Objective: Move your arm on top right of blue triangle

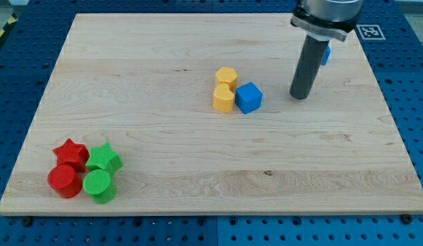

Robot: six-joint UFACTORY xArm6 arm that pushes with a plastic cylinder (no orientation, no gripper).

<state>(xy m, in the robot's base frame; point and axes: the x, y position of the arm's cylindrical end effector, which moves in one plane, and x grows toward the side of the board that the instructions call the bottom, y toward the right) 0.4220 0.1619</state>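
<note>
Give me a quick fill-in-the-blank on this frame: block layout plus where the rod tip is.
1. The blue cube touches the ____ block on its left in the view.
2. My tip stands to the view's ____ of the blue cube, apart from it.
3. The red star and red cylinder sit beside two ____ blocks at the view's bottom left.
4. A blue block is partly hidden behind the ____.

Missing words: yellow; right; green; rod

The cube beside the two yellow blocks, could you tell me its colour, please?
Blue; the cube shows plainly in the camera view.
</note>
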